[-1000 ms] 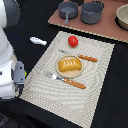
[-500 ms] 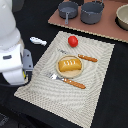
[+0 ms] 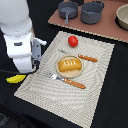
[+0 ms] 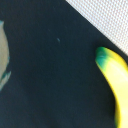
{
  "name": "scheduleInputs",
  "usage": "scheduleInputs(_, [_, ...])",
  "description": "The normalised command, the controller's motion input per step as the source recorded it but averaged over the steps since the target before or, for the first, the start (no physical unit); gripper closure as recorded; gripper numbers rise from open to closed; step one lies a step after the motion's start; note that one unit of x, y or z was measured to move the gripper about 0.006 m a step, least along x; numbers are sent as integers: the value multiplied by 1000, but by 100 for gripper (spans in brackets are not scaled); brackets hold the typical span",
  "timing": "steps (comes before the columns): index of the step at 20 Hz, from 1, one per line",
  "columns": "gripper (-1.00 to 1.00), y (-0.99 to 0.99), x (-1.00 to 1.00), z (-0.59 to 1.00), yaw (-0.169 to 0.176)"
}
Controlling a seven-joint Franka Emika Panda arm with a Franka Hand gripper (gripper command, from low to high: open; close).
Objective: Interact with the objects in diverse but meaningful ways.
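Hovering beside the woven beige placemat (image 3: 75,75), the arm's end effector is hidden, its state impossible to tell. A yellow banana (image 3: 15,78) lies just off that placemat's edge on the dark tabletop (image 3: 112,107); a golden-orange scored bread loaf (image 3: 69,65) sits on it.

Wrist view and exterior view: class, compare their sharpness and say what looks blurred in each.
Wrist view: soft throughout, the banana has smeared edges against the dark surface. Exterior view: sharper, the bread loaf and tomato read clearly, though the arm near the exterior view's left is bright and lacks detail.
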Motion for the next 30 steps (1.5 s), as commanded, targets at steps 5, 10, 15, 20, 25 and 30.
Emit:
scheduleInputs(5, [-100,601,-453,-16,-39])
scheduleInputs(10, [-100,753,-355,-45,22])
scheduleInputs(15, [-100,811,-387,-54,14])
scheduleInputs(20, [-100,753,-374,-81,0])
scheduleInputs(25, [-100,643,-442,-149,-58])
scheduleInputs(30, [-100,549,-509,-197,-35])
